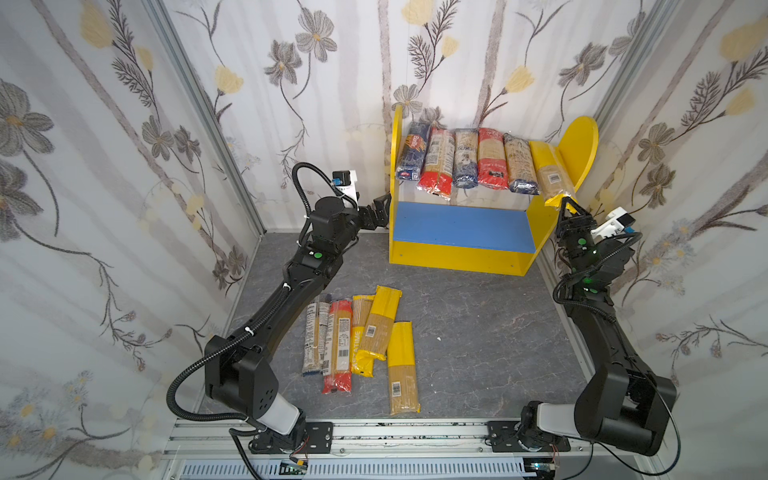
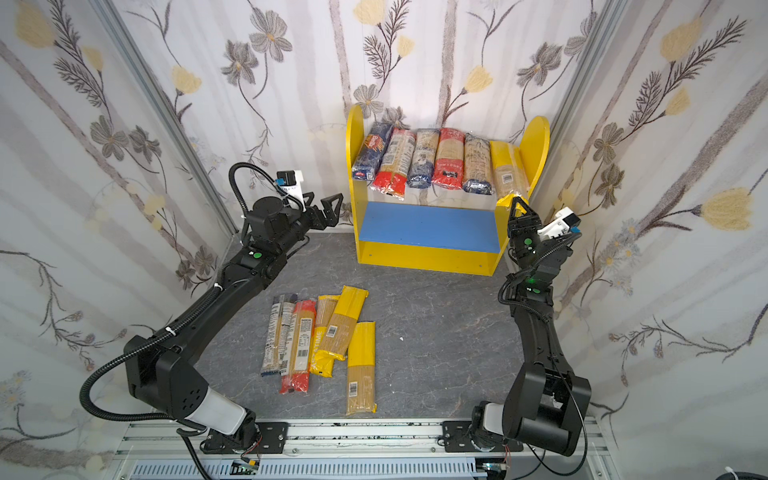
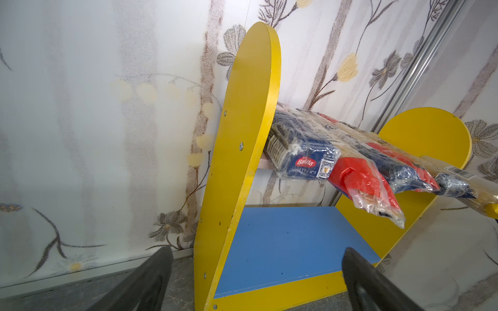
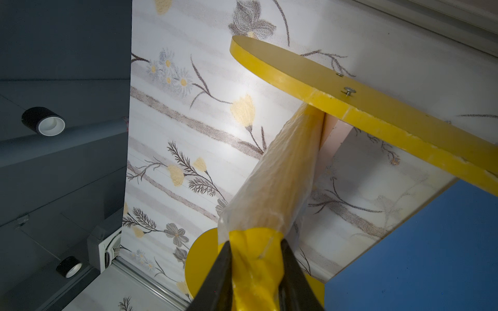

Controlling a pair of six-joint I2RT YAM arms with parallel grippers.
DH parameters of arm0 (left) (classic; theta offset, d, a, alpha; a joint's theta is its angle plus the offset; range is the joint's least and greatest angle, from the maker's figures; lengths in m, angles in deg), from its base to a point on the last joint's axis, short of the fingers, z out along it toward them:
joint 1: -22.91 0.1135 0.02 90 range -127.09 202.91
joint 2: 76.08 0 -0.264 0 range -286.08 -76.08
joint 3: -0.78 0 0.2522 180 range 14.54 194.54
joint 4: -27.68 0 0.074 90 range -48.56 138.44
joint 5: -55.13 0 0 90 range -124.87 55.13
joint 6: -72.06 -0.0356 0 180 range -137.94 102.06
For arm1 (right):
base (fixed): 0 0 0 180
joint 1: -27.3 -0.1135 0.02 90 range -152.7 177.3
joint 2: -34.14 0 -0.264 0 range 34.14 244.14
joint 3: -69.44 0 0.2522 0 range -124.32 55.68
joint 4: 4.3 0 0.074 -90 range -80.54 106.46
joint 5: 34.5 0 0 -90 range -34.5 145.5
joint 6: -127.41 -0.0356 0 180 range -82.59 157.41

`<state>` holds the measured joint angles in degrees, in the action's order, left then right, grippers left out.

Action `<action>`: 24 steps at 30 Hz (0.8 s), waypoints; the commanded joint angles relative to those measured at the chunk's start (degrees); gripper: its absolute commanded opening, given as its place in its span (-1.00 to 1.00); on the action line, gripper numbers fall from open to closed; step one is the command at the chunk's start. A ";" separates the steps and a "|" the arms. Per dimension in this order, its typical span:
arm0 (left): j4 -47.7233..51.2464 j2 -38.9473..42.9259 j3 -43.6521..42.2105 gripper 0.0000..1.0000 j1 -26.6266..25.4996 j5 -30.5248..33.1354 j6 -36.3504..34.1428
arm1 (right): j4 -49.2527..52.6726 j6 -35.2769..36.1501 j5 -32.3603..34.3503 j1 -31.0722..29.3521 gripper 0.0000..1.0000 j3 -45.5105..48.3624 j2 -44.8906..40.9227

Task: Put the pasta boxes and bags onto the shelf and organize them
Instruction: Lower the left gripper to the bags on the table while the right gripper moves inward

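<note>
1. Right hand (image 4: 256, 266): jaws clamped on the crumpled yellow end of a yellow spaghetti packet (image 4: 277, 175).
2. This packet lies on the upper tier of the shelf (image 1: 457, 224), just beside the right side panel (image 1: 579, 141). Its gripped end overhangs the front.
3. Five shelved packets (image 1: 465, 162) lie alongside it.
4. Left hand (image 2: 323, 203): jaws wide apart, holding nothing, near the shelf's left panel.
5. Surface (image 1: 478, 332): grey, marbled. Five loose packets (image 1: 361, 340) lie towards its front.
6. Floral wallpaper (image 1: 83, 166) lines the enclosure.
</note>
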<state>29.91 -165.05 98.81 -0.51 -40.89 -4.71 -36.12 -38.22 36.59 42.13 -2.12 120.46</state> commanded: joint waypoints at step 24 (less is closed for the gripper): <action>0.89 1.09 -0.03 1.00 -0.01 0.76 -0.72 | 2.00 4.19 1.43 -3.62 0.99 -1.30 0.22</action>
<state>31.48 -164.83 99.42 -0.51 -40.47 -5.56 -35.64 -34.51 37.68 38.66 -4.74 121.71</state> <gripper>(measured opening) 0.997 0.995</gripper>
